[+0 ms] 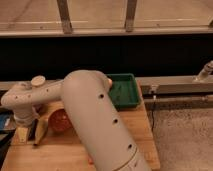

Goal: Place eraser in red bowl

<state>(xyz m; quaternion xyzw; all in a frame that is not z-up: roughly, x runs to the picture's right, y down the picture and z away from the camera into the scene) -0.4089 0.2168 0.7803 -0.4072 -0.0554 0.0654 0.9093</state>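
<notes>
The red bowl (60, 120) sits on the wooden table (75, 150) at the left, partly behind my big white arm (95, 120). My forearm reaches left and bends down to the gripper (23, 132), which hangs open over the table's left edge, left of the bowl. A thin dark strip shows between the gripper and a banana. I cannot tell whether that strip is the eraser, and no eraser shows plainly elsewhere. I see nothing held.
A banana (40, 131) lies between the gripper and the bowl. A green tray (123, 91) stands at the table's back right, with an orange ball (109, 80) at its left corner. A blue object (4, 122) sits off the table's left edge. A low wall runs behind.
</notes>
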